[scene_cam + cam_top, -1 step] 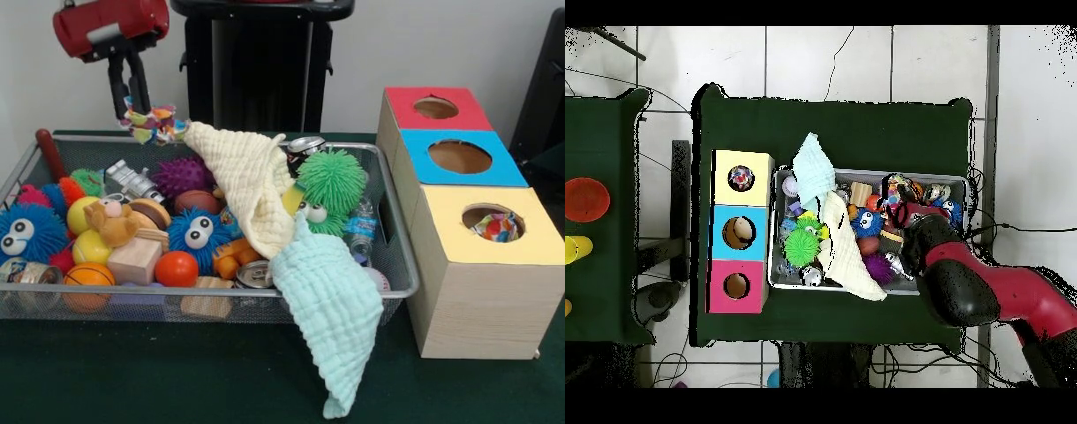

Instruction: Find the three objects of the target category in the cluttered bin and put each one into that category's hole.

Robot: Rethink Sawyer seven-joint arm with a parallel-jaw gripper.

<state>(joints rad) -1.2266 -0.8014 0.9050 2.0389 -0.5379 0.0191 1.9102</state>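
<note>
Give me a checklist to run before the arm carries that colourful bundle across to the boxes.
1. Pincer grip on the colourful bundle: ok, the bundle hangs from its tips.
2. Bundle clear of the wire bin: ok, its lower edge hangs above the rim and the cream cloth.
3. Yellow box hole free: ok, open, though a similar colourful item already lies inside.
4. Blue box hole and red box hole: ok, both look empty.
5. Path over the bin: ok, the bundle is held above the heaped cream cloth, and the mint cloth hangs over the near rim.
</note>
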